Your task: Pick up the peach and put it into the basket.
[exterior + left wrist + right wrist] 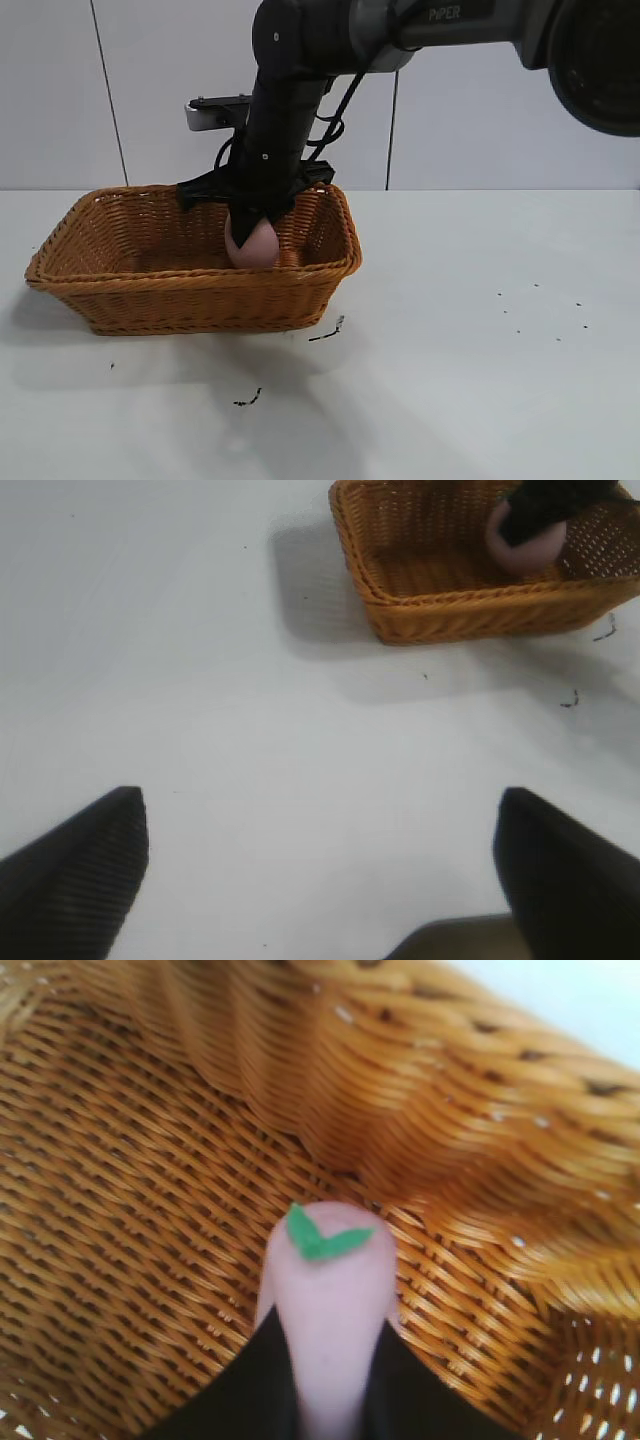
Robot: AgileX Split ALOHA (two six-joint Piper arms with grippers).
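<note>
While the right end effector (256, 232) reaches down into the wicker basket (120, 290), its fingers (255, 1380) clamp the pale pink peach (254, 246), right end of basket. Left end effector (320, 855) hangs spread over bare worktop (200, 680), nearer.

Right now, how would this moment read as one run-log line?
stage: placing | right gripper: inside basket, fingers around peach | left gripper: open, parked over bare table
</note>
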